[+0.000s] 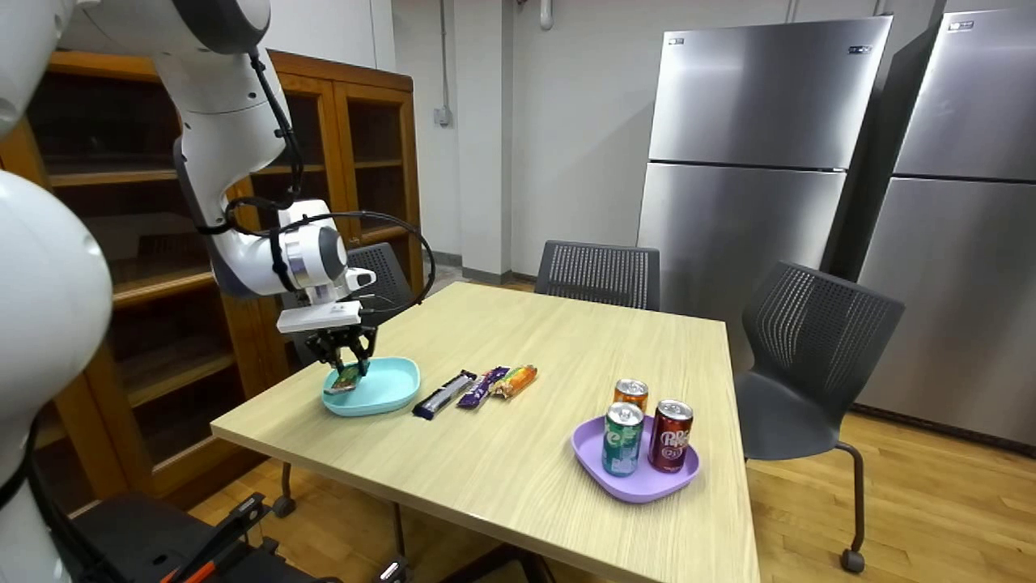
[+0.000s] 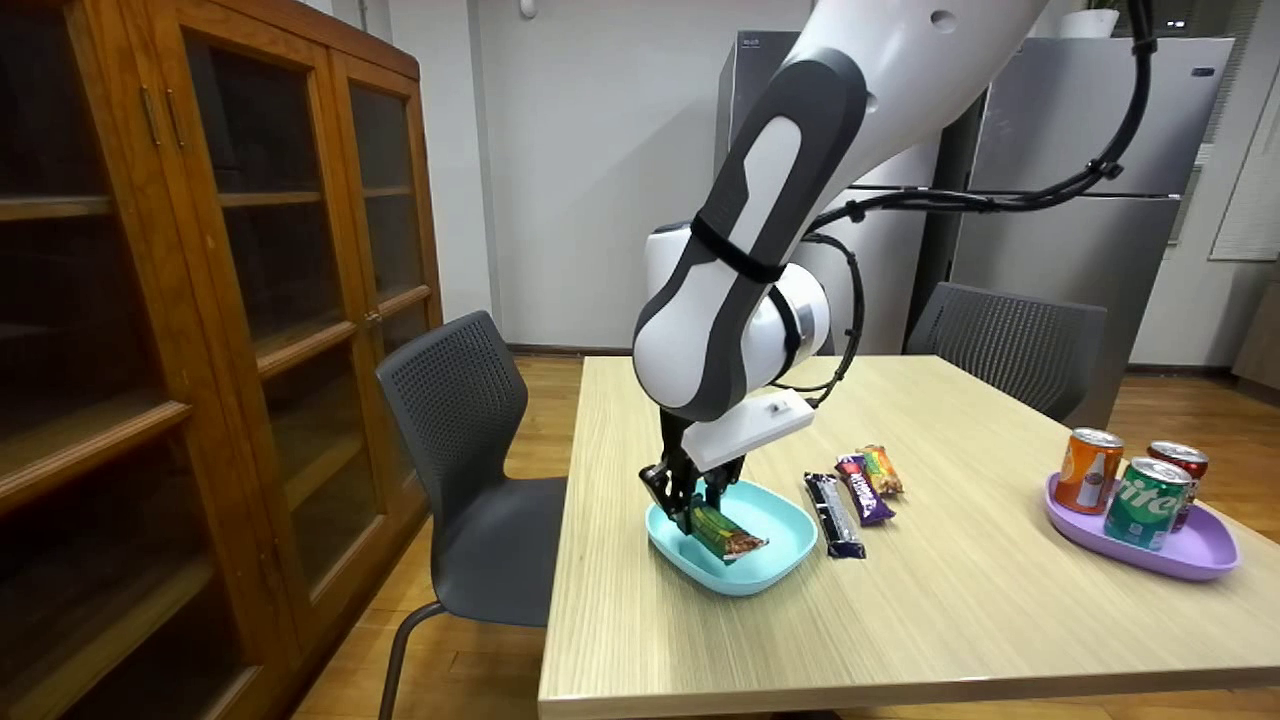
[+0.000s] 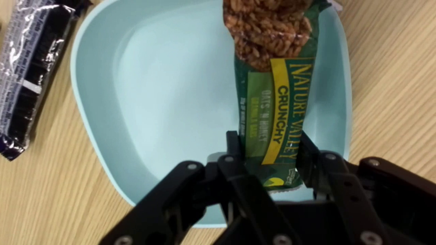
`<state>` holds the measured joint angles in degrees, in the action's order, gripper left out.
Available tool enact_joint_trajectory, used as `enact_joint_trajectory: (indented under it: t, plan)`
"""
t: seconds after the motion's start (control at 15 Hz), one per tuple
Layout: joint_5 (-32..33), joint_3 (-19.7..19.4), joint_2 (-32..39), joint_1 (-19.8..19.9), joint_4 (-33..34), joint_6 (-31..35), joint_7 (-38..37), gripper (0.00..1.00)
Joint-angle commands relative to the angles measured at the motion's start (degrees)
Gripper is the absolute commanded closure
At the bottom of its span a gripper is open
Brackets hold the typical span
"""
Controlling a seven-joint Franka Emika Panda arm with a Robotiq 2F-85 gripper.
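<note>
Near the middle of an exterior view, on the pale worktop, three wrapped bars lie close together, to the right of the light blue tray: the dark bar just beside it, then the purple bar, then the orange bar. At the lower right of that frame, well apart from them, the purple tray carries the green can and the dark red can in front, with the orange can partly hidden behind. At the centre of an exterior view, the white arm stands before the refrigerator and covers part of it.

At the lower part of the wrist view, the jaws are partly apart, by the width of the granola bar, and they pinch it at its two long sides, close to its lower end. The dark fingers hide some of the light blue tray. The granola bar runs up to the top edge of this frame, over the right half of that tray. Whether it touches the tray's bottom, I cannot tell.
</note>
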<state>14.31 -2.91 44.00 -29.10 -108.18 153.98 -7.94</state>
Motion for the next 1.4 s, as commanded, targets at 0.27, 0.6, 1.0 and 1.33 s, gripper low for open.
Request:
enact_joint_trajectory:
  t: [0.27,0.6,1.0,1.33]
  plan:
    - [1.52,1.46,-0.67,1.48,0.21,-2.13,1.18,0.32]
    - [1.08,1.54,-3.38,2.9,-1.62,-0.25,1.13,0.0]
    - [0.48,0.07,-5.81,6.91,-1.64,0.54,0.23,0.0]
    - [-0.87,-1.26,-5.46,11.65,-0.07,-0.35,-0.34,0.0]
